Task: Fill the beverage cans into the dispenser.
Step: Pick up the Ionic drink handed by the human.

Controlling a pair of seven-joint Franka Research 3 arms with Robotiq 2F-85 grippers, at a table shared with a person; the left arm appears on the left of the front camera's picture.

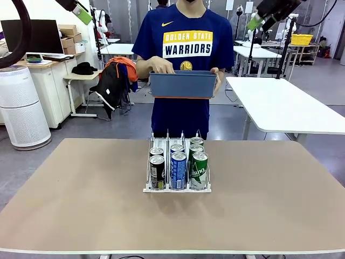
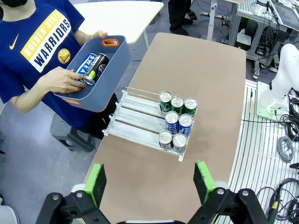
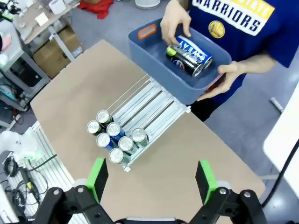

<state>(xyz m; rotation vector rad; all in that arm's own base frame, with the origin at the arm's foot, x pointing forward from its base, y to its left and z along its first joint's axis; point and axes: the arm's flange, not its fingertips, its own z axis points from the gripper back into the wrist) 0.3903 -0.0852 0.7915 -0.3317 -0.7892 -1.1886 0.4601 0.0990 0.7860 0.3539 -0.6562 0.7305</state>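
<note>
Table (image 1: 75,199) bare L, R & in front of dispenser (image 1: 177,190): wide room to pass. Cans (image 1: 178,170) pack the near end of all 3 lanes. Far lane halves are open, w/ thin wire dividers btwn them. Air above the cans is free. Blue tub (image 1: 182,85), held up just beyond the dispenser's far end w/ person's hand (image 1: 160,66) in it, blocks that side.

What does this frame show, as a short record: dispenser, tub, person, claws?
dispenser: on the table, seven beverage cans upright at the end nearest the robot: two black, two blue, three green
tub: held by the person beyond the far edge; a blue can and a black can lie inside
person's hand: reaching into the tub
left claw: open, raised, holding nothing
right claw: open, raised, holding nothing
</note>
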